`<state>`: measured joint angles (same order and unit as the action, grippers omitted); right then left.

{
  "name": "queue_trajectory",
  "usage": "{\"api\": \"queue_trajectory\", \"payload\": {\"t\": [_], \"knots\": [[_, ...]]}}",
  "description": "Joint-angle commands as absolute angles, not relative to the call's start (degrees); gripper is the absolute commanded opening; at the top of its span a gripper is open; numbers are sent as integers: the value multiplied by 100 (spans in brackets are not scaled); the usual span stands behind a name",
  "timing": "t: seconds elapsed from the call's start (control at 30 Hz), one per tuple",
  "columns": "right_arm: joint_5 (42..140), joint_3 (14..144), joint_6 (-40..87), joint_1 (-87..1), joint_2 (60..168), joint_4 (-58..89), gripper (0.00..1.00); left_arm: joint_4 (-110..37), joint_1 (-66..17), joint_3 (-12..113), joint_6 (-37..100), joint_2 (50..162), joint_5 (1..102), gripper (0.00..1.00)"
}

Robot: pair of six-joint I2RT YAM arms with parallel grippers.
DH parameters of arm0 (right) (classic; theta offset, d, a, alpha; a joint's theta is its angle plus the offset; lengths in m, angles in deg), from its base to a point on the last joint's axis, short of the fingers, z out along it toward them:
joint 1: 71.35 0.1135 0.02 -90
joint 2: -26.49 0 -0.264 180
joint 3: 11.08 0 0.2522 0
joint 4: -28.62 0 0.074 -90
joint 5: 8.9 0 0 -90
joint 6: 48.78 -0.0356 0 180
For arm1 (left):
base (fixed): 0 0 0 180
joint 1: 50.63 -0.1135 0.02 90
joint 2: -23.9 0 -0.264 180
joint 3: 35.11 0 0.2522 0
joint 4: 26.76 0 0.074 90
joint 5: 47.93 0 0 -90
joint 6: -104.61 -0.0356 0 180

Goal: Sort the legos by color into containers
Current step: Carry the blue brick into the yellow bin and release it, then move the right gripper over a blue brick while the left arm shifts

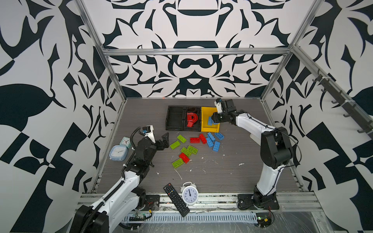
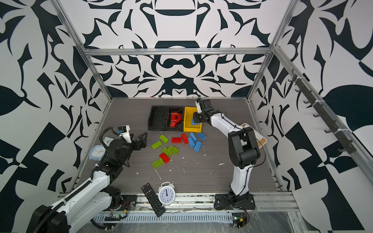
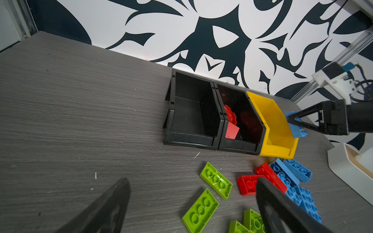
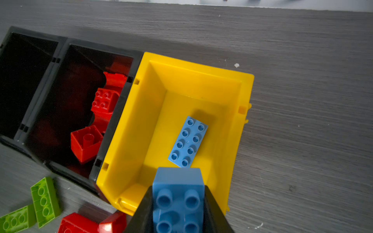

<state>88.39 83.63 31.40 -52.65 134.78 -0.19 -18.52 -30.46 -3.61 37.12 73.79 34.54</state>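
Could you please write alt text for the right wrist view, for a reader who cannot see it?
The right gripper holds a blue brick over the yellow bin, where a second blue brick lies flat. Red pieces sit in the adjoining black bin.

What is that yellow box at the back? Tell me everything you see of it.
The yellow bin is an open-topped box of glossy plastic with sloping walls and a low front lip. It stands upright on the grey table, its side against the black bin. One blue brick lies flat inside, studs up. The right claw holds a second blue brick over it.
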Motion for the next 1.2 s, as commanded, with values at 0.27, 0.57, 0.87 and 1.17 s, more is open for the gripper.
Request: {"api": "queue_trajectory", "payload": {"t": [0.27, 0.57, 0.87, 1.17], "knots": [[8867, 8664, 3173, -5350, 13583, 168, 38, -1767, -3072, -286, 3726, 7329, 3445, 100], [8860, 8600, 3184, -5342, 13251, 29, 60, -1765, -3069, -272, 3724, 7356, 3474, 100], [8820, 7462, 2815, -5198, 11997, -386, 61, -1767, -3068, -289, 3735, 7320, 3467, 100], [8179, 6061, 2355, -4625, 10638, -850, 61, -1748, -3068, -278, 3754, 7338, 3513, 100]]}}
